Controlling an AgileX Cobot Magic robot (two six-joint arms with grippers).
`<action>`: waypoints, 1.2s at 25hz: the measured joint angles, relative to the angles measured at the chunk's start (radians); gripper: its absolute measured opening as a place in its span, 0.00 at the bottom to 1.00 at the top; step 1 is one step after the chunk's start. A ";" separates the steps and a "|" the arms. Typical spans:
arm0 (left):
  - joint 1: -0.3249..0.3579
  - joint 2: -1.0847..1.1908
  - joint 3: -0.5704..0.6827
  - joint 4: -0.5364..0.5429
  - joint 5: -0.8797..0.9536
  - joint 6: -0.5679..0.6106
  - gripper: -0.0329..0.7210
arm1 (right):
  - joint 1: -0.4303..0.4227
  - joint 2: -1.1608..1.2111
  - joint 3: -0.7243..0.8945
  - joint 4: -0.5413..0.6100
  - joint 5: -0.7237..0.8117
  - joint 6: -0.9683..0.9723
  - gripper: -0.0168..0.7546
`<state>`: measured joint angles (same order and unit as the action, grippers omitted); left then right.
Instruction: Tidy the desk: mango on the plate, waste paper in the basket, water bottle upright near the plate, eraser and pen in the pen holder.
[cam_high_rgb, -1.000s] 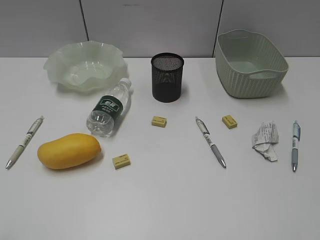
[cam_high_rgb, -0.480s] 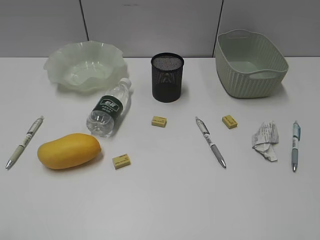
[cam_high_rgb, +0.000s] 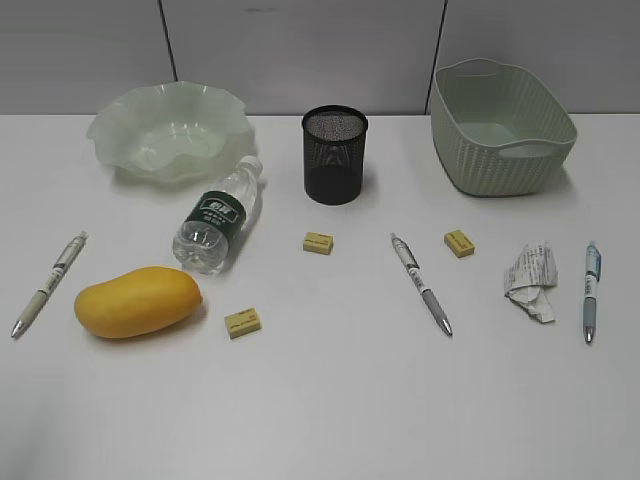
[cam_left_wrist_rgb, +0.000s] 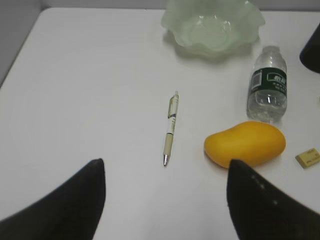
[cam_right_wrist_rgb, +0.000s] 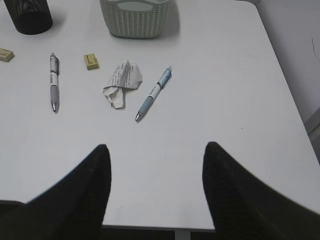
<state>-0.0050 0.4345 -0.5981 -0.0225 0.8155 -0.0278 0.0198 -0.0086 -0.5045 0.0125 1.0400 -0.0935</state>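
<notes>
While seemingly scattered: three pens (cam_high_rgb: 48, 283), three erasers (cam_high_rgb: 243, 322).

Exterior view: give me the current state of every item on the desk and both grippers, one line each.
Clear plastic water bottle: lying on its side.
Yellow-orange mango: on the desk, not plated.
Wavy-rimmed green plate: empty.
Black mesh pen holder: upright, contents unclear.
Green woven basket: empty.
Crumpled waste paper: on the desk.
Left gripper: open.
Right gripper: open.

Plate (cam_high_rgb: 168, 130) back-left, pen holder (cam_high_rgb: 335, 155) centre, basket (cam_high_rgb: 502, 127) back-right; mango (cam_high_rgb: 137, 301) front of lying water bottle (cam_high_rgb: 219, 216), waste paper (cam_high_rgb: 530, 279) front of basket.
</notes>
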 joint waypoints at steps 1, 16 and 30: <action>0.000 0.043 -0.005 -0.018 -0.016 0.033 0.81 | 0.000 0.000 0.000 0.000 0.000 0.000 0.63; -0.119 0.707 -0.180 -0.241 -0.079 0.440 0.80 | 0.000 0.000 0.000 0.000 0.000 0.000 0.62; -0.365 1.174 -0.354 -0.006 -0.037 0.573 0.91 | 0.000 0.000 0.000 0.000 0.000 0.000 0.62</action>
<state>-0.3695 1.6084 -0.9518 -0.0286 0.7783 0.5455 0.0198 -0.0086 -0.5045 0.0125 1.0400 -0.0935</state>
